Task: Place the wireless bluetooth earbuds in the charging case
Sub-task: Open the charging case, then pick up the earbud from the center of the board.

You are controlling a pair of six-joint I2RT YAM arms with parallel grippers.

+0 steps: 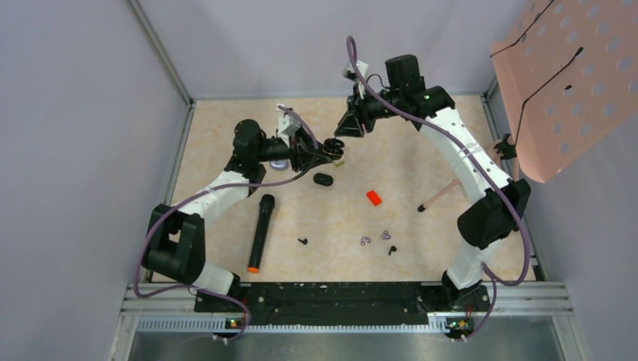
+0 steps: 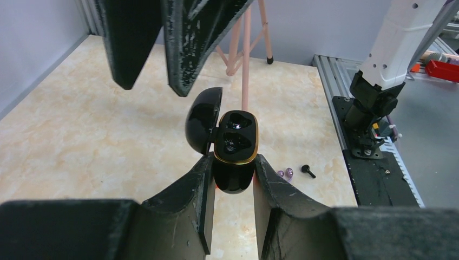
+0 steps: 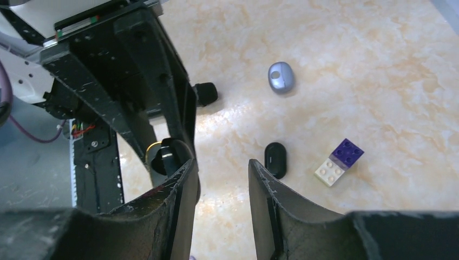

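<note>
Left gripper (image 2: pixel 233 168) clamps case (image 2: pixel 236 138), lid open. Right gripper (image 3: pixel 221 165) just above, jaws parted, empty. Likely best: hold case steady; pinch near earbud (image 1: pixel 391 250) by its stem.

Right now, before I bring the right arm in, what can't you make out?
- Charging case sockets, left wrist view: glossy black reflections, so I cannot tell whether an earbud sits inside.
- Same case, right wrist view: mostly hidden behind the left gripper.
- Loose earbuds, top view: too small to tell shape or side.
</note>
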